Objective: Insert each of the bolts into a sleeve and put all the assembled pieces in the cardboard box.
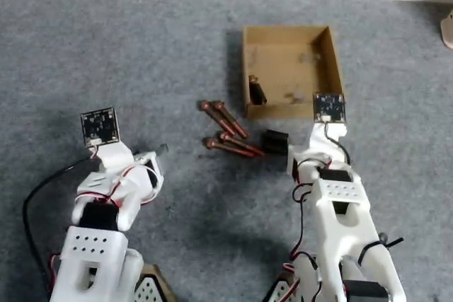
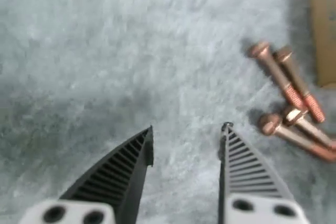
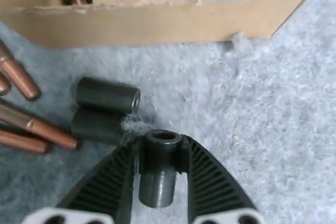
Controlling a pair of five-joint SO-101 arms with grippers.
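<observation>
Your right jaws are clamped on a short, dark, cylindrical metal sleeve. It sits lengthwise between them, its hollow end pointing out past their tips. Your left jaws stand apart with nothing between them, above the bare grey, carpet-like bench and well to the side of the parts.

Just beyond the held sleeve, two more dark metal sleeves lie on their sides, touching along their length. Beside them you have four copper-coloured bolts with hexagonal heads and threaded ends. One pair lies close together side by side. The other pair lies nearer the sleeves, also side by side. Their threaded tips point toward the loose sleeves.

Farthest out sits the shallow, open-topped brown cardboard box, its near wall just past the sleeves. Inside it, against the corner nearest the bolts, lies one assembled piece: a dark sleeve with a copper end showing.
</observation>
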